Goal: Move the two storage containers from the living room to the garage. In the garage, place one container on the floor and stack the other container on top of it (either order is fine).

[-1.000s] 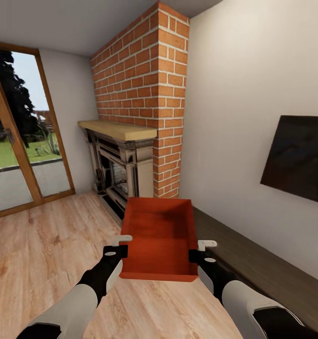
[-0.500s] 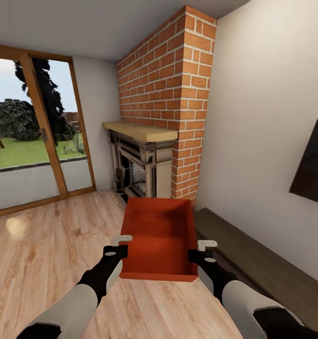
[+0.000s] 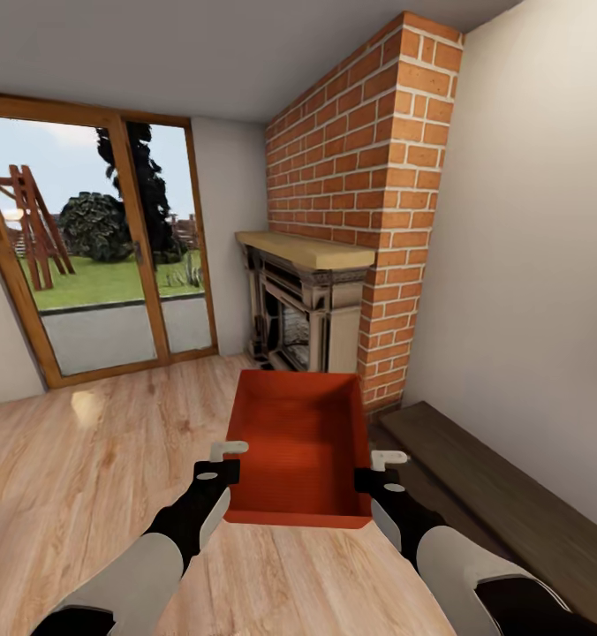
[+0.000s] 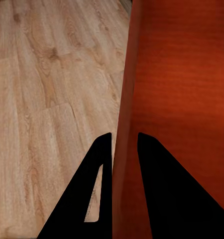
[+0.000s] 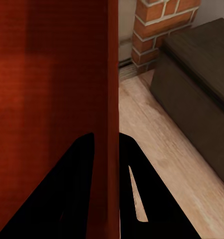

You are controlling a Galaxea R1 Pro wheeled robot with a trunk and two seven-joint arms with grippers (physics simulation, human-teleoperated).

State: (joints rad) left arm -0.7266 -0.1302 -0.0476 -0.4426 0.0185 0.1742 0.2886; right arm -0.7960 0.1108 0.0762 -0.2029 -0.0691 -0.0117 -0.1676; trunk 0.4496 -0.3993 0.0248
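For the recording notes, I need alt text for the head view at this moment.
An open orange-red storage container is held level between the left gripper and right gripper, each clamped on a side wall. Beyond it lie a light wood floor, a brick chimney with a fireplace, a dark low bench and glass doors.

Light wood plank floor (image 3: 86, 468) carries a long dark bench (image 3: 502, 503).

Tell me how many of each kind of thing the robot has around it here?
Orange-red storage container: 1
Grippers: 2, left gripper and right gripper
Brick chimney: 1
Fireplace: 1
Dark low bench: 1
Glass door: 1
Total: 7
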